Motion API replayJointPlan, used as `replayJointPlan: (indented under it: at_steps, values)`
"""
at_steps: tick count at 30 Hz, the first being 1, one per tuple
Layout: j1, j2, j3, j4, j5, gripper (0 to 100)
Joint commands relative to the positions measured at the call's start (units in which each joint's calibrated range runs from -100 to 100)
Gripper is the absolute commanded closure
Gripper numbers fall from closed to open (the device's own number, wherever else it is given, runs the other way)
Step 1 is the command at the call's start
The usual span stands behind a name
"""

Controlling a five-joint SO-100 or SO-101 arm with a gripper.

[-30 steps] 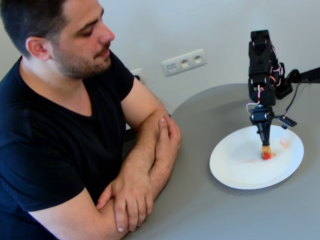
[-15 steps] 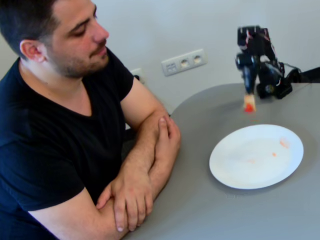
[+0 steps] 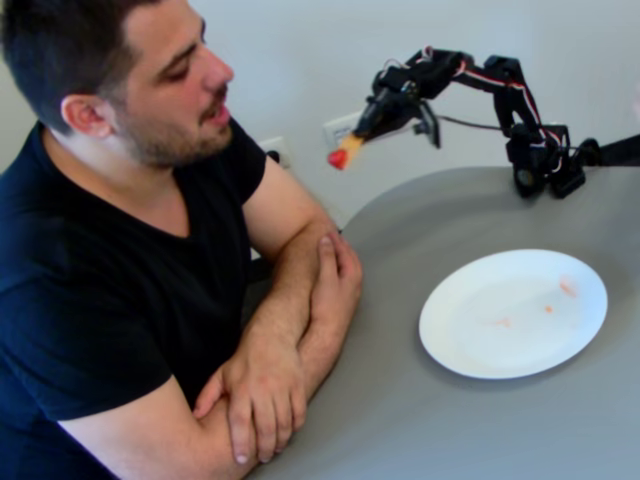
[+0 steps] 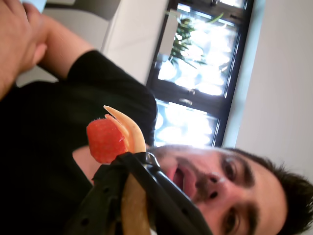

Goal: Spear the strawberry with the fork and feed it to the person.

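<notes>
Your gripper (image 3: 385, 112) is clamped on the fork (image 3: 349, 149), extended well left of the plate (image 3: 470, 355) in the fixed view; the strawberry (image 3: 337, 158) sits speared on the tines, raised off the plate, near the person (image 3: 150, 90); in the wrist view his mouth is open behind the strawberry (image 4: 105, 140).

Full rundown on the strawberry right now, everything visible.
The strawberry is a small bright-red piece with a moist, slightly fuzzy surface, speared on the pale yellow-orange fork, whose tines poke past it. In the fixed view it hangs in the air off the plate, between the outstretched arm and the person, whose mouth is open. Only the fork touches it.
</notes>
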Motion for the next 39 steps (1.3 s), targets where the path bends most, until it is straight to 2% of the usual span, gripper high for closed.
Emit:
replayJointPlan:
  at_steps: [1, 8, 11, 15, 20, 25, 28, 35, 39]
  values:
    - [0.4, -0.5, -1.5, -2.9, 1.6, 99]
    - [0.4, -0.3, -0.8, -8.3, 6.3, 99]
    - [2.1, 0.2, -0.5, -9.4, 6.6, 99]
    - [4.2, 4.8, -1.6, -10.4, 7.1, 99]
    - [6.2, 9.4, -1.5, -15.2, 11.0, 99]
    - [5.9, 7.5, -1.4, -14.5, 10.5, 99]
    - [3.3, 3.5, -1.7, -9.3, 10.5, 99]
    - [3.5, 1.7, -6.4, -9.6, 11.1, 99]
    - [3.4, 1.7, -7.7, -11.3, 14.3, 99]
